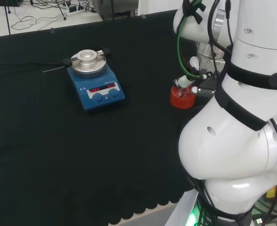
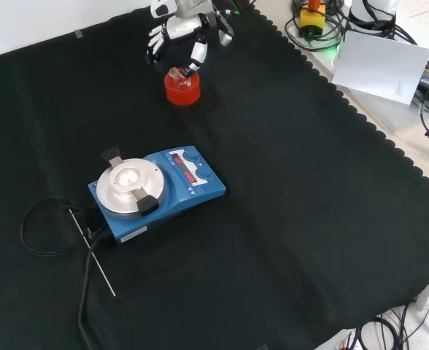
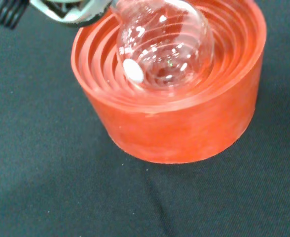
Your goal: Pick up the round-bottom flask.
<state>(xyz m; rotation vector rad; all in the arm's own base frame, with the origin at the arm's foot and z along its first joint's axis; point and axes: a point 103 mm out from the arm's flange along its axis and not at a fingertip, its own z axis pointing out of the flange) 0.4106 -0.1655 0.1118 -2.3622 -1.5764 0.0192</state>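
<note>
Glass round-bottom flask [image 3: 162, 47] sits in its red stand [image 3: 184, 123], fingers [image 2: 197, 52] half open round its neck.

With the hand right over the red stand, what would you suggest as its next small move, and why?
Probably close the fingers round the neck of the clear glass round-bottom flask before any lift. The black and white hand hovers directly above it in the front view, and the wrist view shows the bulb seated in the red ribbed ring stand. Whether the fingers already touch the glass I cannot tell.
</note>
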